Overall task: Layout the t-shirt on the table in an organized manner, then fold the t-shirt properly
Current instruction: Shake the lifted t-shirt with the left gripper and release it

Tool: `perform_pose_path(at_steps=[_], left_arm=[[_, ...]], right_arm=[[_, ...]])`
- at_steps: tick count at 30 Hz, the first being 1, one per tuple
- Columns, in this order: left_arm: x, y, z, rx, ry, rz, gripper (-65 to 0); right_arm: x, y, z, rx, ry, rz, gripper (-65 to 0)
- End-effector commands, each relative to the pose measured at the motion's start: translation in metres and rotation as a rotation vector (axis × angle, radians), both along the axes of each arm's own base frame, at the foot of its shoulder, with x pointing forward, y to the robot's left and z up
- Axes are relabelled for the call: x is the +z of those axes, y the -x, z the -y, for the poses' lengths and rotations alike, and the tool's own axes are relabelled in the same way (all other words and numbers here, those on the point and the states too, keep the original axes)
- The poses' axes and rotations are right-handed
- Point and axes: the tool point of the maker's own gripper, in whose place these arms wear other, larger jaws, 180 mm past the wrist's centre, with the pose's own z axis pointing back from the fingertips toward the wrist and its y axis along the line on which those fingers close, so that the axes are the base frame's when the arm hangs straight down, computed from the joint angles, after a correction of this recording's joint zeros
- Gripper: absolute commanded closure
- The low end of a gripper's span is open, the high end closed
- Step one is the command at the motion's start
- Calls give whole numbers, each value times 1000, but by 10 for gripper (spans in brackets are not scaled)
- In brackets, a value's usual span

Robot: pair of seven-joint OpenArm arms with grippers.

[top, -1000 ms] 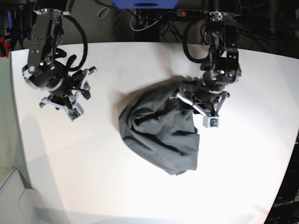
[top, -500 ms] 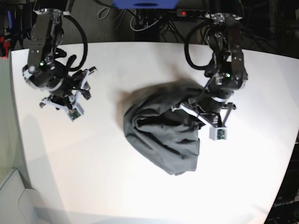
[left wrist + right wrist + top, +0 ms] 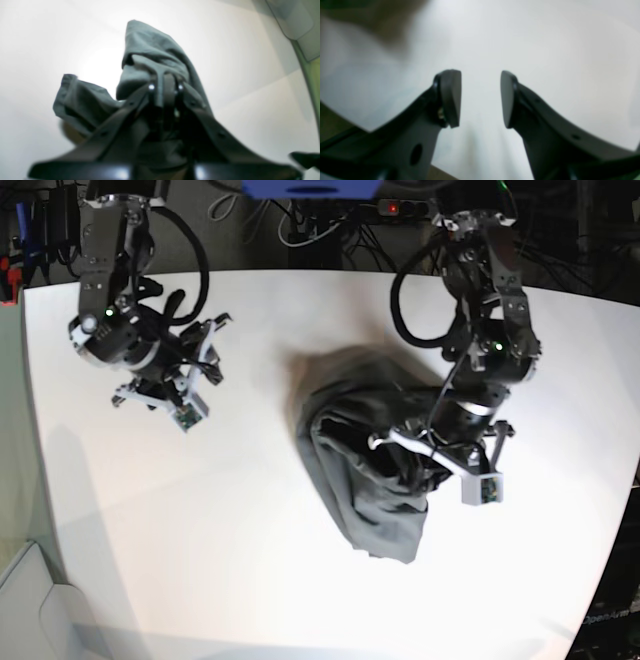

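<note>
Your t-shirt [image 3: 365,470] lies bunched in a crumpled heap on the counter [image 3: 250,560], right of its middle and nearer the far edge than the near one. Your left gripper [image 3: 163,85] is clamped tight on a fold of it, with cloth draped around the jaws. Your right gripper [image 3: 480,98] hovers over bare counter near the far left corner, jaws apart and holding nothing, well apart from the shirt.
</note>
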Motion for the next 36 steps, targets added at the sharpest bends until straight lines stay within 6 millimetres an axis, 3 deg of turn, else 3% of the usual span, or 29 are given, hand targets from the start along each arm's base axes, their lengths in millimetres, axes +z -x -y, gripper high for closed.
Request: perform_pose_path(at_steps=[1,4,6,11,16,18,22,25,31,34,36], left_arm=[[26,-7,9,-13,32,88,-5],[37,-4,31,-73,95,111,-5],[44,-5,38,-97,129,125,-5],[57,-4,45,-130,198,156,-8],[56,-2,46,-175,226,149,-13],[64,2,53,-220,276,165,-46],[65,2,55,-281,294,160,-181],[41,-10,40,-221,253,126,-240],[4,-26,-28,-39,217,63,-239],[-6,-27,-64,52,208,47,-242],[-24,-19,-87,92,189,-10,-242]], right_arm=[[9,-5,-11,29,-19,36,-266],[7,-1,-30,86,-29,29,-266],[6,1,-31,92,-29,24,-266],[5,1,-25,95,-9,24,-266],[5,1,-22,98,0,23,-266],[5,0,-22,98,0,26,-266],[6,0,-22,98,0,28,-266],[6,0,-22,98,-1,29,-266],[6,0,-22,97,1,26,-266],[7,-1,-23,97,-4,30,-269],[11,-6,-24,97,-4,47,-269]])
